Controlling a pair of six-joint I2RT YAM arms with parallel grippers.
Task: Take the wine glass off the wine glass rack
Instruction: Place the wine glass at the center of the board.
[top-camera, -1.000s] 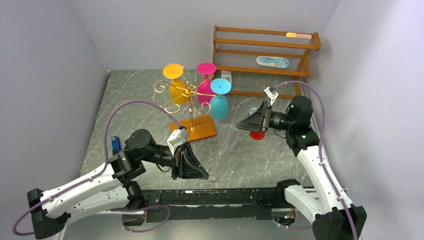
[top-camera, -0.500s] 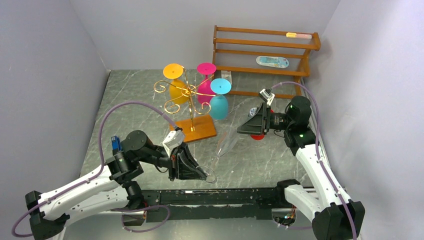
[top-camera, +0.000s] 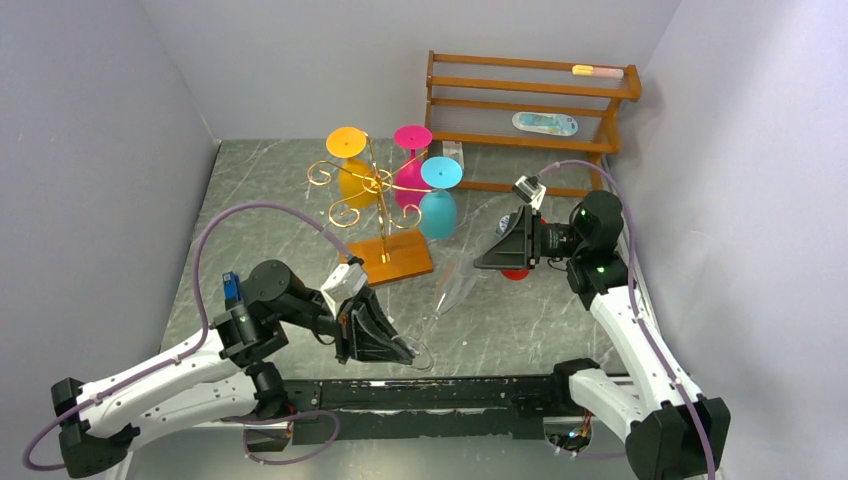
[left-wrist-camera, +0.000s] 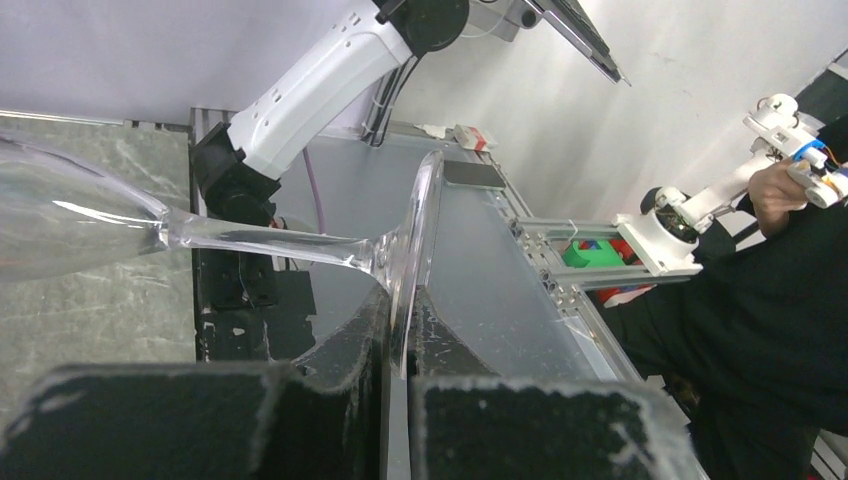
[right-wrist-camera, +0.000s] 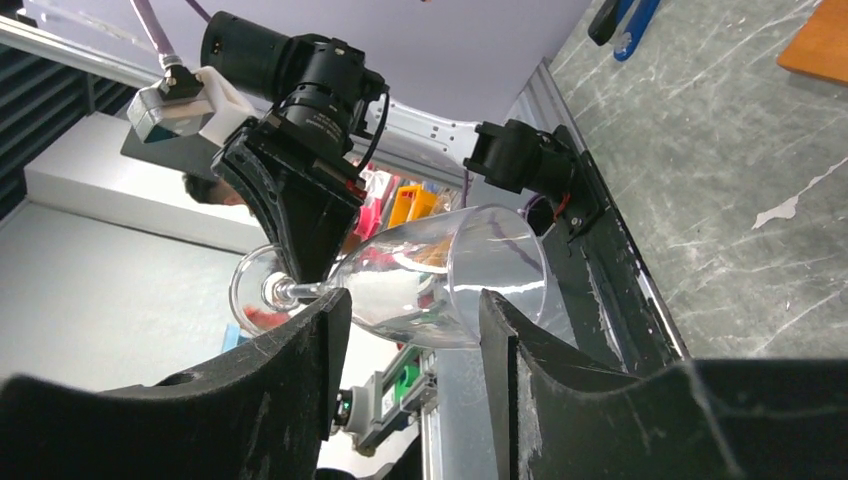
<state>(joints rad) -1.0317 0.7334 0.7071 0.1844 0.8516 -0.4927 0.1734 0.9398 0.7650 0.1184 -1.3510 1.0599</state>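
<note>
The clear stemmed wine glass (top-camera: 452, 288) is already off the thin gold wire rack with curled arms (top-camera: 372, 185). It hangs in the air over the grey marbled table (top-camera: 270, 210), lying nearly on its side between the two arms, just right of the rack's orange-brown wooden base (top-camera: 392, 260). The left gripper (left-wrist-camera: 400, 300) is clamped tight on the edge of the glass's flat round foot (left-wrist-camera: 420, 220), with stem and bowl sticking out sideways from it. The right gripper (right-wrist-camera: 412, 305) has its jaws apart, the bowl lying across in front of its fingertips (whether either pad touches the glass I cannot tell). This looks like a handover, and the risks lie there. The left hold is a pinch on a thin disc with the whole glass levered off it, so a nudge from the right fingers could make the foot pivot or slide out. The bowl is thin, smooth and curved: too hard a squeeze might crack it, and too soft a one might let it slip forward out of the fingers. If the left jaws let go before the right ones are firm, the glass would drop onto the hard table. A wide swing leftward could also knock the three coloured glasses (top-camera: 438, 205) hanging upside down on the rack.
</note>
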